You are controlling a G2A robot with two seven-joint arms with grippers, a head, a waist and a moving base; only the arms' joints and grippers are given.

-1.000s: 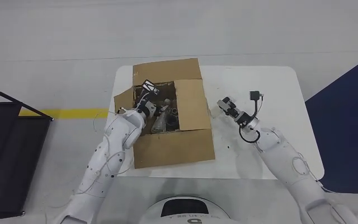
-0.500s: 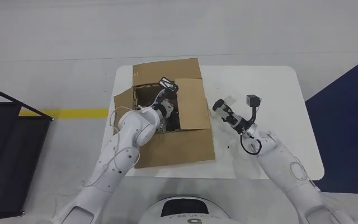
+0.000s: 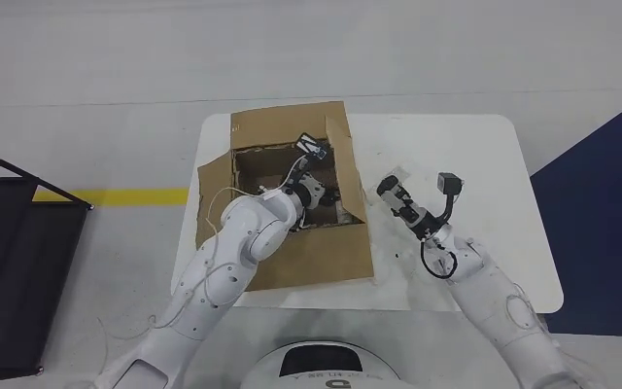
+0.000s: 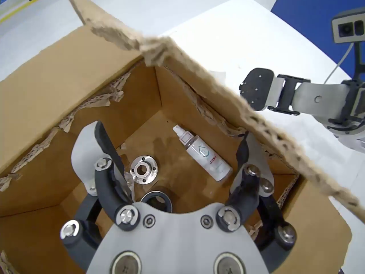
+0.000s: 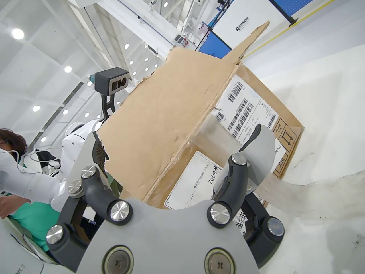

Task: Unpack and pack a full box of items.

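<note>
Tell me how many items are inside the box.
3: a spray bottle on the box floor, a metal flange beside it, a black ring partly behind the left gripper. Others may be hidden.

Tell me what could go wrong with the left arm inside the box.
The left gripper is open inside the cardboard box, one of its fingers close to the torn flap; lifting out might snag it. The spray bottle lies flat beside a metal flange, so it could roll away. The right gripper, near that flap, could push it inward.
</note>
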